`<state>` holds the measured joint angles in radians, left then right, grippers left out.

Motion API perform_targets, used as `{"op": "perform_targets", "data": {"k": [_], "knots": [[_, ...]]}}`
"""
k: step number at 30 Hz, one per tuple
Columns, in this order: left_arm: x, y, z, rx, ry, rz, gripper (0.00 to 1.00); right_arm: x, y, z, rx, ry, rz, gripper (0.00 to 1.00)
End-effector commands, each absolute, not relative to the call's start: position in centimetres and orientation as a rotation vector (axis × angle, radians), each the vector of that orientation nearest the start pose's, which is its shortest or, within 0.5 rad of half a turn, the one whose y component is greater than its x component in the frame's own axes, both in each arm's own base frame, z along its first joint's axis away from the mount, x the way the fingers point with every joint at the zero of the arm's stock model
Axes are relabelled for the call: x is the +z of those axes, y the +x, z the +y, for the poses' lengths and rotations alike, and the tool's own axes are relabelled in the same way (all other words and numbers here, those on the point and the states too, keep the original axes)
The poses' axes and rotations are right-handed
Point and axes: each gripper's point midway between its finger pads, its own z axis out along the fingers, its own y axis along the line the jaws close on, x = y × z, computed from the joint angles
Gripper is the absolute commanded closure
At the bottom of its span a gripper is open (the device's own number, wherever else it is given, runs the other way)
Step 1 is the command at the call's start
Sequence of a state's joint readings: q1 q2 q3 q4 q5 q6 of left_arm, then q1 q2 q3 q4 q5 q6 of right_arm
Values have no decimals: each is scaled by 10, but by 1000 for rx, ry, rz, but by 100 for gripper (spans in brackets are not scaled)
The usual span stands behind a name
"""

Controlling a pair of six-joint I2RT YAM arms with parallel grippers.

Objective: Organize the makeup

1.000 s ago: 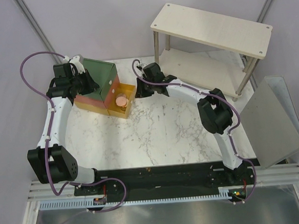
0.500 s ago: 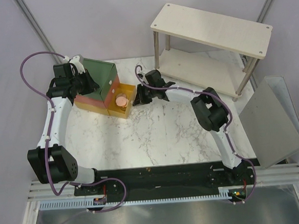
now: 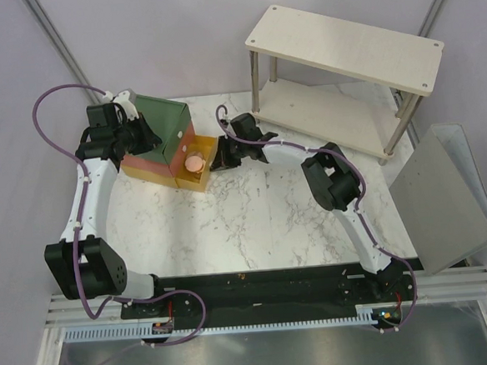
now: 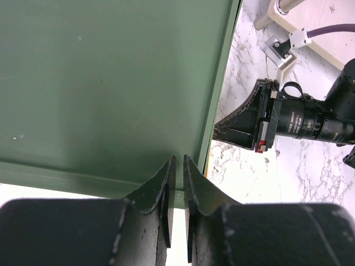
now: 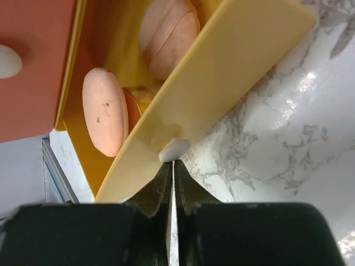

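Place: a marble surface (image 3: 255,223), which I watch through three cameras, with a drawer box (image 3: 159,117) standing at its far left.
Drawer box: green on top and orange below, with a yellow drawer (image 5: 233,72) standing partly out towards the right arm.
Makeup: two pink discs (image 5: 105,119) lie inside the yellow drawer. One lies flat, face up, and the other (image 5: 169,33) sits deeper in. I see no other piece clearly enough to name.
Right pincer: the right pincer (image 5: 173,164) has its fingers together with only a hairline between them. Its tips touch the white knob (image 5: 173,149) on the drawer front from outside and do not close around it.
Left pincer: the left pincer (image 4: 177,160) sits at the far-left side of the box, its tips at the edge of the green top. Its fingers are close, with a thin slit between them, and I cannot tell whether they pinch that edge.
Arms: both reach to the box from opposite sides.
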<state>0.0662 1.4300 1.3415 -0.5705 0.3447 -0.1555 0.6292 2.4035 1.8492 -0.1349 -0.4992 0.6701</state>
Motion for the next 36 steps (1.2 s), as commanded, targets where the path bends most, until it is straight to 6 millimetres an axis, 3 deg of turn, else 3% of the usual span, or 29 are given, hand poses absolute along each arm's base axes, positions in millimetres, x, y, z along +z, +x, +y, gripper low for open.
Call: {"op": "perform_targets", "data": {"k": [1,8,18,30,35,36], "knots": [[181,358,-36,-426,-119,2462,81,80,443,462,1262,-267,2336,91],[180,358,-37,-429,-115,2466,81,81,446,481,1309,-269,2317,91],[181,357,-37,-426,-105,2470,81,96,454,514,1411,-240,2241,91],[183,355,-36,-418,-104,2472,81,101,458,532,1544,-184,2170,90],[185,355,-34,-404,-109,2467,81,96,456,529,1549,-173,2181,90],[186,356,-34,-401,-109,2463,81,106,456,528,1547,-174,2157,90]]}}
